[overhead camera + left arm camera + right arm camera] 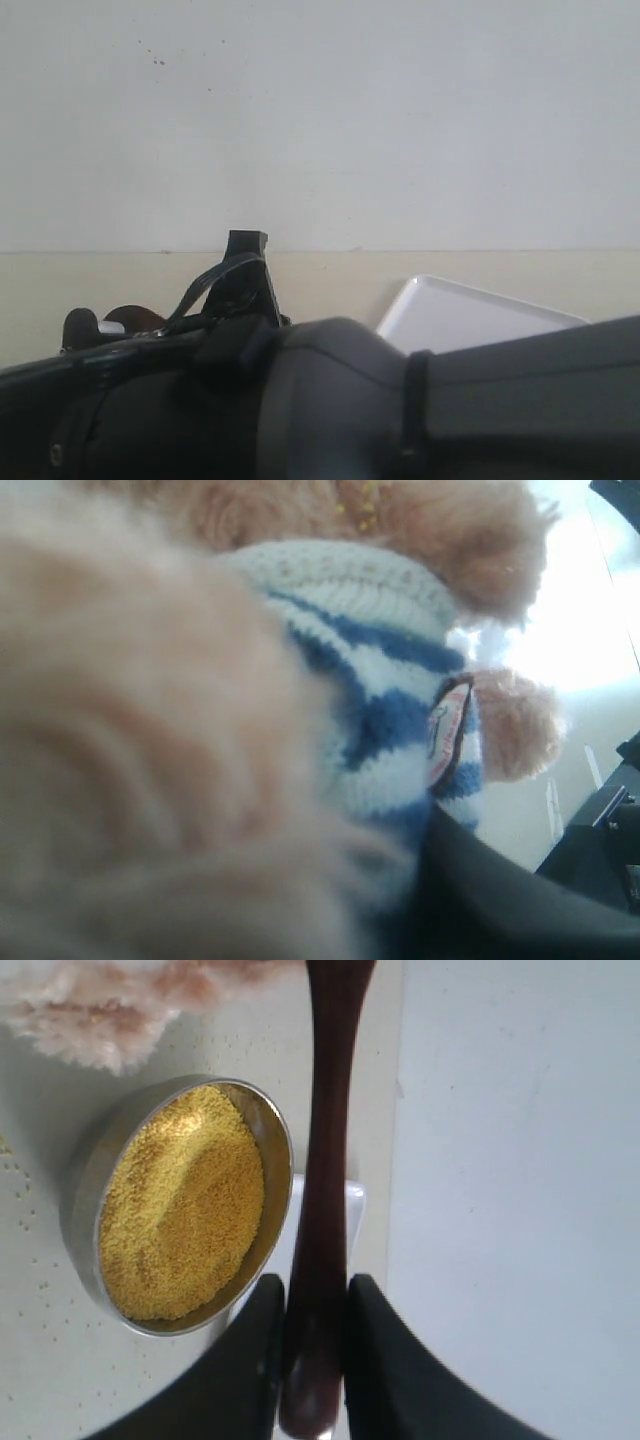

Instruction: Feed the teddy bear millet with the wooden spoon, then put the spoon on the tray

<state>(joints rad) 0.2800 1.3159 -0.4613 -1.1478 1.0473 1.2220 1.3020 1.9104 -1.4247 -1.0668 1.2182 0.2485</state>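
The teddy bear [380, 710] fills the left wrist view at very close range, showing tan fur, a blue-and-white striped shirt and a badge [448, 730]. A few yellow grains [360, 505] cling to its fur. My left gripper [330, 880] is shut on the bear; only one dark finger [500, 900] shows, against the shirt. My right gripper [315, 1285] is shut on the handle of the wooden spoon [325, 1160], whose bowl end is out of frame. The millet [185, 1200] lies heaped in a metal bowl [85, 1175] beside the handle. The white tray [520, 1210] lies on the handle's other side.
A dark arm [350, 400] blocks the lower half of the exterior view, with the tray's far corner [470, 315] showing behind it. Loose grains [25, 1250] dot the table by the bowl. Bear fur [90, 1010] sits just beyond the bowl.
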